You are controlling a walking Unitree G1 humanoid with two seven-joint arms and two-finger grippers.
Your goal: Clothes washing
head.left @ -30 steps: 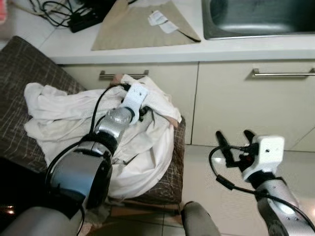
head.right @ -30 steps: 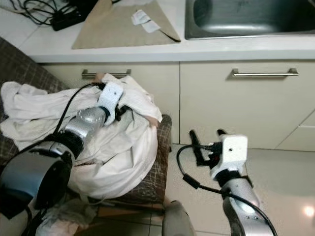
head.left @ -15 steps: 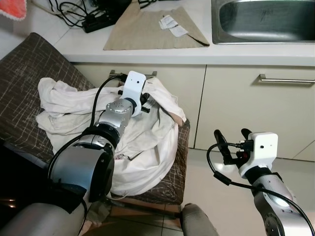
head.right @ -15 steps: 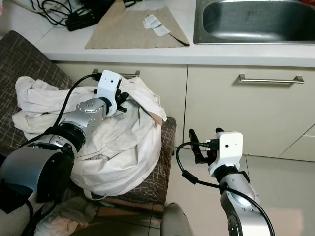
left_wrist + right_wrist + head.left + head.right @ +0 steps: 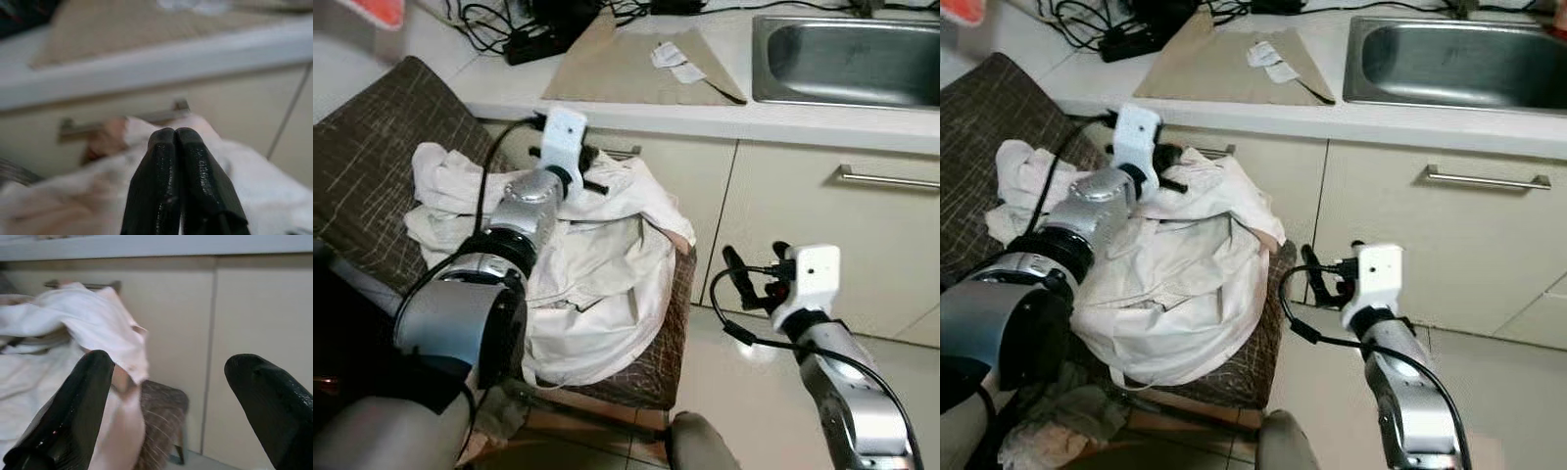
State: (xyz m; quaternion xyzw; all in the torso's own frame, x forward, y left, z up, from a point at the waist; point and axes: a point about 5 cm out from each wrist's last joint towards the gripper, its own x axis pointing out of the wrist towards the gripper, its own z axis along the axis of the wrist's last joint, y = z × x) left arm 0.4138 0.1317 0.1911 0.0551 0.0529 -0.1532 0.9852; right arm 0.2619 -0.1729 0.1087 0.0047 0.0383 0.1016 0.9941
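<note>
The left gripper (image 5: 595, 172) was closed tight above the white clothes (image 5: 597, 284) on the chair (image 5: 372, 157), holding nothing, while the right gripper (image 5: 752, 266) waited wide open; next it needed to grab them.

The left arm reaches far forward, toward 11 o'clock. Its silver wrist is stretched out straight, and a black cable loops along it. The left tool (image 5: 175, 142) sits at the far end, with its two black fingers pressed tight together. The right arm is bent low at about 4 o'clock. The right tool (image 5: 756, 267) points up and forward, its two black fingers (image 5: 73, 416) spread wide apart.
</note>
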